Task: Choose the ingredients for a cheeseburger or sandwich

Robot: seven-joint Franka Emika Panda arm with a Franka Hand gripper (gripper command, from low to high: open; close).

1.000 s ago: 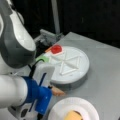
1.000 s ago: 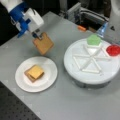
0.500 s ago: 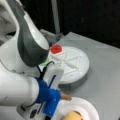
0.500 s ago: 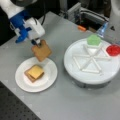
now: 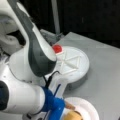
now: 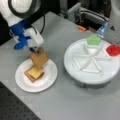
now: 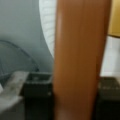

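Observation:
My gripper [image 6: 37, 53] is shut on a tan-brown toast square [image 6: 39, 58] and holds it tilted just above the far edge of the white plate [image 6: 48, 77]. On that plate lies a small stack with a yellow cheese square [image 6: 35, 72] on top of a tan toast. In the wrist view the held toast [image 7: 80, 57] fills the middle as a tall brown slab between the dark fingers [image 7: 37, 92], with yellow cheese [image 7: 114, 17] at the top right. In a front view the arm hides only the left part of the plate [image 5: 88, 110], and the stack [image 5: 72, 115] still shows.
A round white divided tray [image 6: 92, 75] stands to a front view's right, carrying a green lettuce piece [image 6: 94, 39] and a red disc [image 6: 113, 49]. The red disc [image 5: 57, 48] also shows on the tray [image 5: 80, 67]. Dark equipment lines the table's far edge.
The gripper has carried the toast down and toward the plate; it now hangs over the plate's far edge, close to the cheese-topped stack.

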